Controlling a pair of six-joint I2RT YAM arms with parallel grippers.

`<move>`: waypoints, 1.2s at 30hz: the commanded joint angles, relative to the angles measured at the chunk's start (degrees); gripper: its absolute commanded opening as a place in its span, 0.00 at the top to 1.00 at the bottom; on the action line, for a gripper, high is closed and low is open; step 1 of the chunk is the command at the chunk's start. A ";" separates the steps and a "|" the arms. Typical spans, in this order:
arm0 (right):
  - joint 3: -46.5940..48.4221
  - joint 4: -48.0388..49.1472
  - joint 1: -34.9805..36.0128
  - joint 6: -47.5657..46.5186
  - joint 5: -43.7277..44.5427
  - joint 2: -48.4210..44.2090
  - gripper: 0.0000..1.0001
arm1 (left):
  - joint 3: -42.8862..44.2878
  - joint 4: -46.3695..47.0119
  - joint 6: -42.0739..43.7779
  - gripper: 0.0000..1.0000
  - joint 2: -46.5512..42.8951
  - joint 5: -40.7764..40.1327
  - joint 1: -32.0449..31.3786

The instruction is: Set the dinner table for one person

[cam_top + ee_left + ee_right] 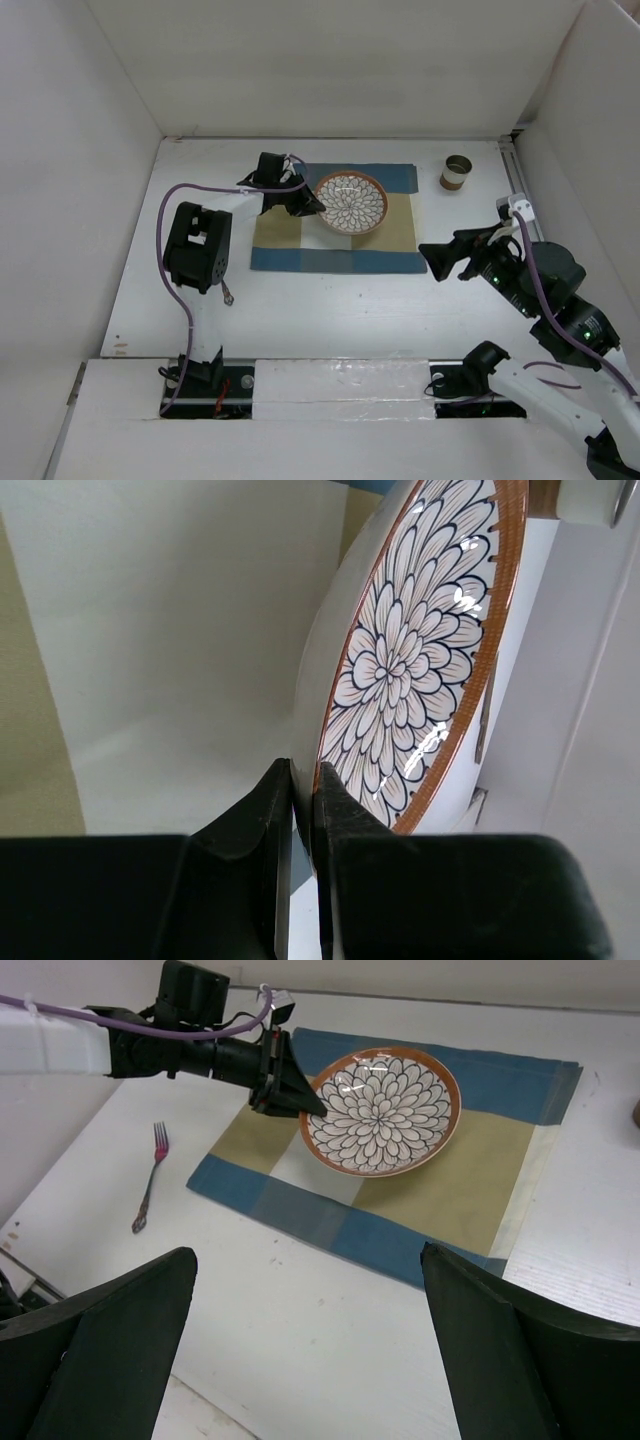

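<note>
A round plate (350, 203) with a flower pattern and an orange rim lies over the middle of the blue-and-tan checked placemat (400, 235) on the white dinner table (330, 310). My left gripper (315, 207) is shut on the plate's left rim. In the left wrist view the black fingers (345, 820) pinch the edge of the plate (410, 670). Whether the plate rests fully on the cloth I cannot tell. My right gripper (310, 1290) hangs open and empty above bare tabletop, near the placemat's (470, 1180) front right corner.
A fork (150, 1185) lies on the table left of the placemat, mostly hidden by the left arm in the top view. A small brown cup (456, 172) stands at the back right. White panels wall the table on three sides.
</note>
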 commanded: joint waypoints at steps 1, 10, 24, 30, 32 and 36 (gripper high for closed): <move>-0.45 0.11 0.40 0.42 0.28 -0.46 0.00 | 0.19 6.65 -0.33 1.00 -1.80 4.13 0.77; -0.45 0.11 0.40 -0.10 0.28 0.06 0.00 | -0.34 7.70 -0.33 1.00 -0.21 4.66 1.38; 0.08 0.64 0.40 -0.10 -0.24 0.59 0.00 | -0.87 2.88 -0.86 0.22 -1.34 -0.08 1.91; 0.08 1.78 0.40 -0.10 -0.77 1.65 0.00 | -2.10 -1.87 -0.86 0.00 -5.74 -6.58 2.96; 0.08 2.31 0.40 -0.10 -0.77 2.96 0.00 | -2.62 -3.45 -0.86 0.00 -6.80 -7.64 2.97; 2.01 1.70 0.40 2.17 6.06 7.00 0.00 | -2.01 -8.37 -1.56 0.00 -9.16 -12.29 2.97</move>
